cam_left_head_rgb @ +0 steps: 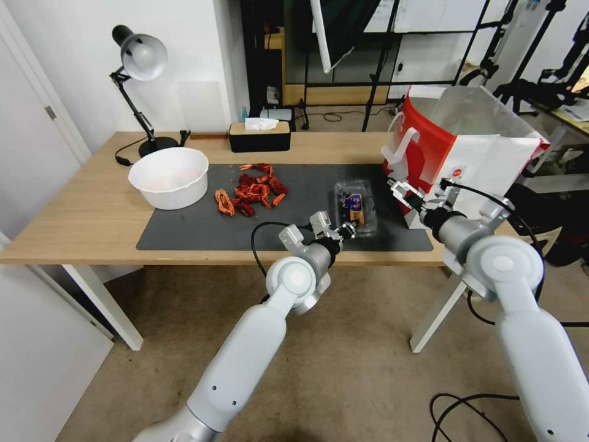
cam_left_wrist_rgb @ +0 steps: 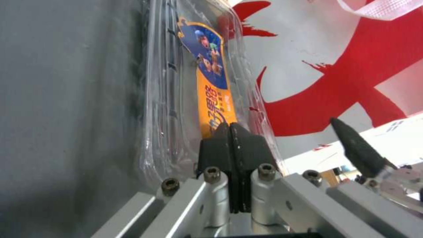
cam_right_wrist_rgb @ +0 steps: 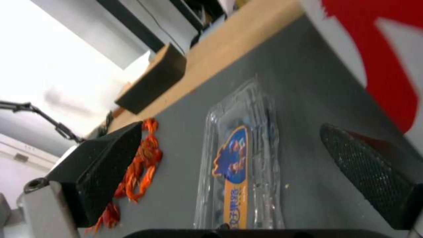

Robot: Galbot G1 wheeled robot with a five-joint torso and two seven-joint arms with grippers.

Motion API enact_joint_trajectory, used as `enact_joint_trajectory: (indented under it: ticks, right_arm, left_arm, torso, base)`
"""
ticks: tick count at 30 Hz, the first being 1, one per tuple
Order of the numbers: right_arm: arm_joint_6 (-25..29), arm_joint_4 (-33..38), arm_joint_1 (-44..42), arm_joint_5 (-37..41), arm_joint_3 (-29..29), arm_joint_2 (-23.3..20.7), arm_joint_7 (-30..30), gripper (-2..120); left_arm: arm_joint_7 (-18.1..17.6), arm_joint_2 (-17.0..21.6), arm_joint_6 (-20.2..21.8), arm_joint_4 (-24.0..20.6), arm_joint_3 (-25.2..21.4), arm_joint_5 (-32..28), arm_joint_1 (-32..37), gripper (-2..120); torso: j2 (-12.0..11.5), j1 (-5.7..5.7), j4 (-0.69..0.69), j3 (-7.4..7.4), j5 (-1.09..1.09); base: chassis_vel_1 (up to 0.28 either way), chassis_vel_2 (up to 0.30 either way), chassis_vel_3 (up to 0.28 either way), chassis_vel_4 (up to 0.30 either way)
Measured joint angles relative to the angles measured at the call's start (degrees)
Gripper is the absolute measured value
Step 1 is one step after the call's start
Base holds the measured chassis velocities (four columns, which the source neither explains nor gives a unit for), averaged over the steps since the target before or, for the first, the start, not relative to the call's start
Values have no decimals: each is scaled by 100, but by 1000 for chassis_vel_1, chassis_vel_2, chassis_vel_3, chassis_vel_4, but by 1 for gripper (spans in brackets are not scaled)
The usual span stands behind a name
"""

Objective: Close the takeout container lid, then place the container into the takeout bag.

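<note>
Takeout container [cam_left_head_rgb: 355, 207]: clear clamshell, lid [cam_right_wrist_rgb: 238, 155] down, blue-and-orange label on top, lying flat on the dark mat [cam_left_head_rgb: 184, 230] of the tabletop [cam_left_head_rgb: 80, 215], just beside the takeout bag [cam_left_head_rgb: 466, 153]. Left claw [cam_left_head_rgb: 347, 231]: black fingers [cam_left_wrist_rgb: 231, 145] pressed together, tips at the container's near end over the label; whether plastic is pinched between them cannot be told. Right claw [cam_left_head_rgb: 400, 188]: fingers spread wide, hanging above the mat between container and bag, touching neither. Takeout bag: red and white, upright, mouth open, at the mat's right end. Also on the tabletop: white bowl [cam_left_head_rgb: 169, 177], red crayfish pile [cam_left_head_rgb: 253, 191], black tissue box [cam_left_head_rgb: 259, 135], desk lamp [cam_left_head_rgb: 140, 80].
</note>
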Motion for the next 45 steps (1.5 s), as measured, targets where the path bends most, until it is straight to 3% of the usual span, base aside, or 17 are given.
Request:
enact_joint_trajectory:
  ticks: [15, 27, 44, 45]
  right_arm:
    - [-575, -850, 818, 244, -589, -17, 482, 100]
    - [-596, -1414, 1227, 258, -978, 141, 697, 100]
    - [-598, -1688, 1432, 603, -1150, 359, 1163, 100]
    - [-601, -1698, 1457, 703, -1162, 367, 1260, 96]
  left_arm:
    - [5, 25, -22, -4, -15, 18, 23, 0]
    - [5, 39, -41, -12, -37, -1, 15, 0]
    - [5, 66, -49, -45, -57, -28, 37, 0]
    - [4, 66, -49, -57, -56, -30, 43, 0]
  torso:
    - [0, 0, 1, 0, 0]
    - [0, 0, 1, 0, 0]
    - [0, 0, 0, 0, 0]
    - [0, 0, 0, -1, 0]
  base:
    - [0, 0, 0, 0]
    - [0, 0, 0, 0]
    - [0, 0, 0, 0]
    - [0, 0, 0, 0]
